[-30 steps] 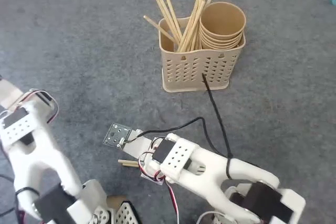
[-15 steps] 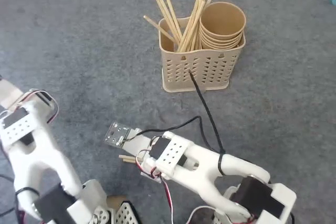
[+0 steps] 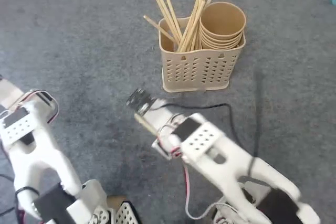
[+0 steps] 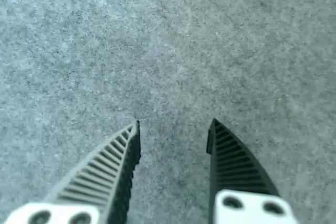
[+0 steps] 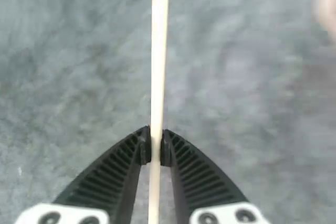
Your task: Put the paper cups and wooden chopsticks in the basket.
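Here a pair of wooden chopsticks [image 5: 159,51] sits pinched between the tips of the right gripper [image 5: 155,148]. It runs straight out past the tips over the grey carpet [image 5: 63,77], and a short length passes back between the fingers [image 5: 126,166] toward the wrist. The jaws are closed down to the width of the pair, each tip touching one side of it. In the high view a short piece of the same pair [image 3: 146,125] shows slanted beside the front of the right arm [image 3: 210,148], on the near side of the basket [image 3: 194,72] and apart from it.

The basket stands upright toward the far edge of the carpet. A bundle of chopsticks [image 3: 181,22] leans fanned out in its left compartment, and a stack of paper cups [image 3: 223,22] is nested in its right compartment.

The left gripper [image 4: 173,129] holds nothing. Its two ribbed fingers [image 4: 113,166] are spread moderately wide, with bare carpet showing between them. The left arm [image 3: 31,150] stands at the near left of the carpet, well apart from the basket.
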